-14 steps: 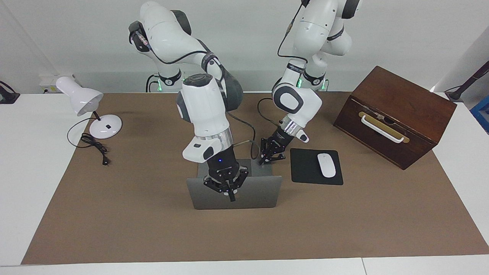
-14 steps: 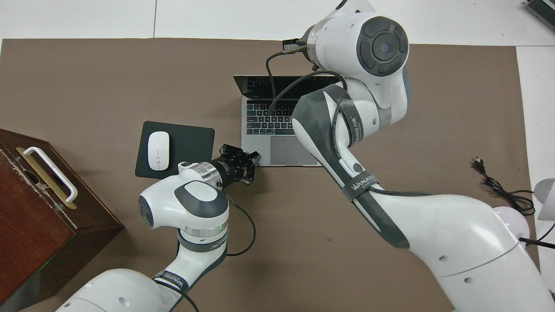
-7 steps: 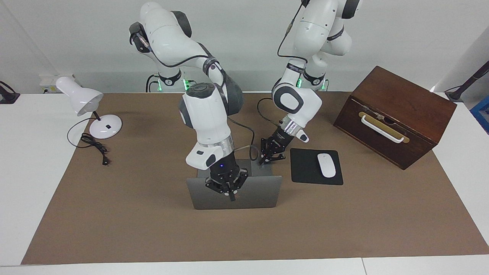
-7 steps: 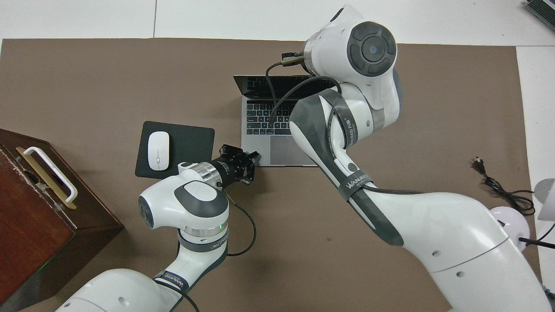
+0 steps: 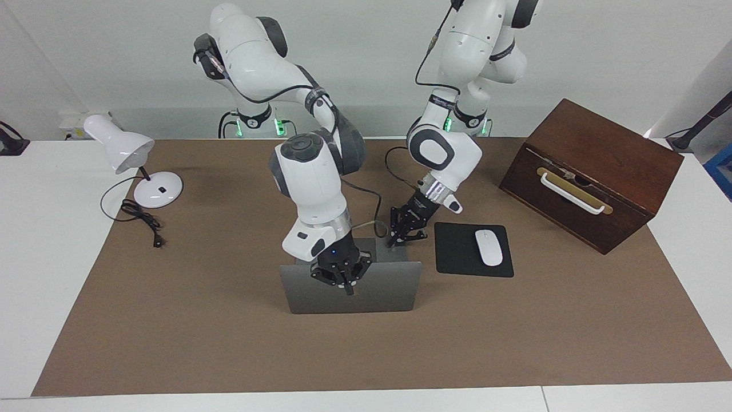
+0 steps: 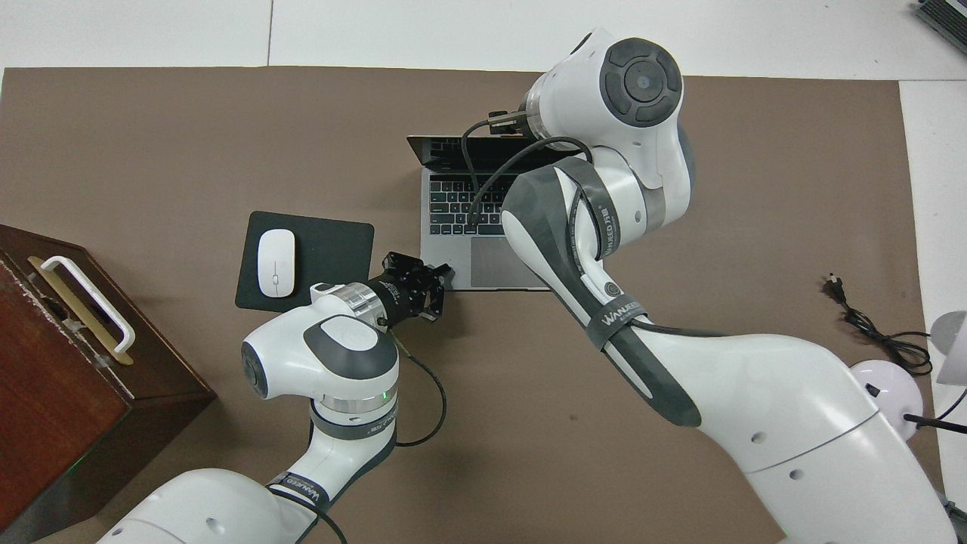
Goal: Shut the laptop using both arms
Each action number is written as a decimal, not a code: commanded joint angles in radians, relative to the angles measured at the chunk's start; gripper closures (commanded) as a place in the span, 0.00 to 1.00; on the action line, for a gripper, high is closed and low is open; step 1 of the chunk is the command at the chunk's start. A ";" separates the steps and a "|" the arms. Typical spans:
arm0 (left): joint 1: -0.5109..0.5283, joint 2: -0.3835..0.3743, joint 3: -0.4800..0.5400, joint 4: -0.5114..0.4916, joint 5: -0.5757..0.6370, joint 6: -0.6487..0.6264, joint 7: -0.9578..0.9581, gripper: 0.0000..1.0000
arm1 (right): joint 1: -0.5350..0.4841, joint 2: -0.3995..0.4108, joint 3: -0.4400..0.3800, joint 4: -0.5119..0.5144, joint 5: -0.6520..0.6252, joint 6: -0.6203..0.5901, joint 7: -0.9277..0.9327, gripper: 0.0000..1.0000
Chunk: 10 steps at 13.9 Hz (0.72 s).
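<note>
The silver-grey laptop (image 5: pixel 383 292) stands open in the middle of the brown mat, its lid upright. Its dark keyboard shows in the overhead view (image 6: pixel 453 204). My right gripper (image 5: pixel 346 289) points down against the lid's outer face just under the top edge, with its fingers together. In the overhead view the right arm's wrist hides that gripper. My left gripper (image 5: pixel 396 240) is shut, its tip resting on the corner of the laptop's base nearest the robots, beside the mouse pad. It also shows in the overhead view (image 6: pixel 442 278).
A black mouse pad (image 5: pixel 454 252) with a white mouse (image 5: pixel 488 247) lies beside the laptop toward the left arm's end. A brown wooden box (image 5: pixel 595 166) stands past it. A white desk lamp (image 5: pixel 123 149) and its cable (image 5: pixel 143 220) sit at the right arm's end.
The right arm's wrist and forearm have sunk and swung a little while its gripper stays at the lid. The lid has barely moved. The left arm has not moved.
</note>
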 commanded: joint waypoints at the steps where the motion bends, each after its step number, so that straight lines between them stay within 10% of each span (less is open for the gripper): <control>1: -0.015 0.025 0.008 -0.036 -0.022 0.008 0.027 1.00 | -0.008 -0.018 0.010 -0.044 0.026 -0.012 0.015 1.00; 10: -0.013 0.025 0.008 -0.036 -0.022 0.008 0.026 1.00 | -0.008 -0.022 0.010 -0.070 0.043 -0.067 0.018 1.00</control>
